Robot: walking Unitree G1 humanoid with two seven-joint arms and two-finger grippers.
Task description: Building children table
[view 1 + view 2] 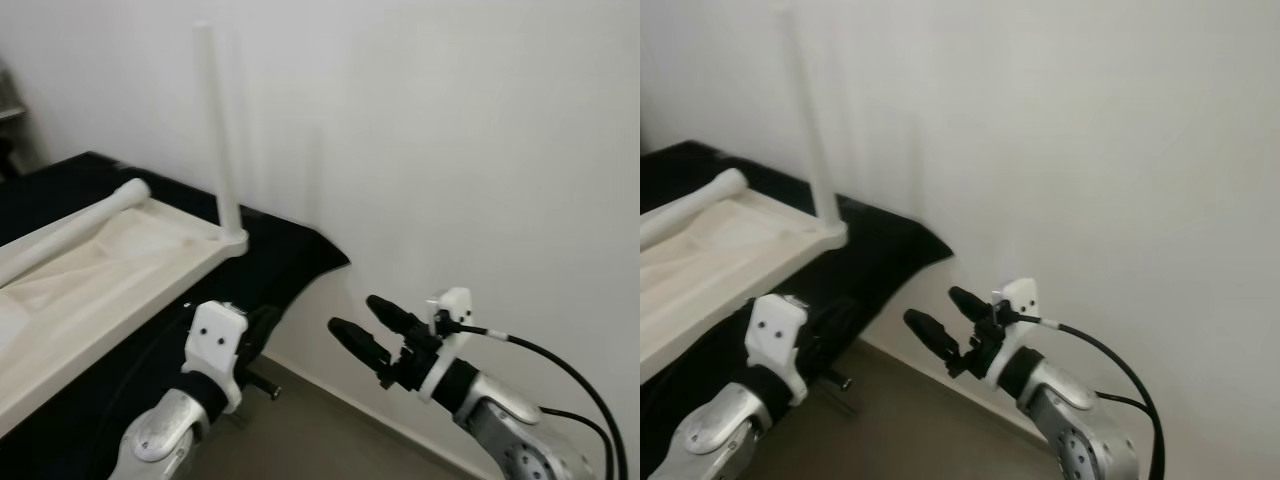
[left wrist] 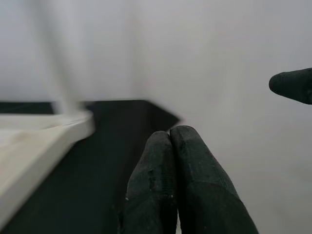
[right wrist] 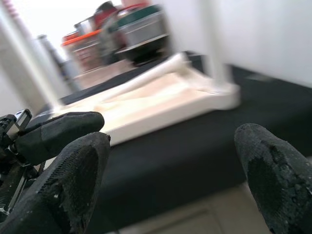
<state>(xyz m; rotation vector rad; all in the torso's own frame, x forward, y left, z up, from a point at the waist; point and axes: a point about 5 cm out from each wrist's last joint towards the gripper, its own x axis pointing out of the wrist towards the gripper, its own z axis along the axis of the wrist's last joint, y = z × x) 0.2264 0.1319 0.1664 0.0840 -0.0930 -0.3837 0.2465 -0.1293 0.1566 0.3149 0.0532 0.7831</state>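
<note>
The right pincer point(image 1: 362, 322), low and right of centre in the left eye view, hangs with its fingers spread and empty, pointed toward the work. The left pincer point(image 2: 168, 142) sits pressed closed on nothing, lower left. Both are apart from the white table top point(image 1: 110, 285), which lies upside down on a black mat point(image 1: 285, 260) at left. Two legs stand upright at its corners; a loose leg point(image 1: 70, 228) lies across it. A good next step is probably taking the loose leg near its middle, keeping it square to its socket.

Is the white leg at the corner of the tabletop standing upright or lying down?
Upright: the white leg rises vertically from the corner of the upturned tabletop.
</note>
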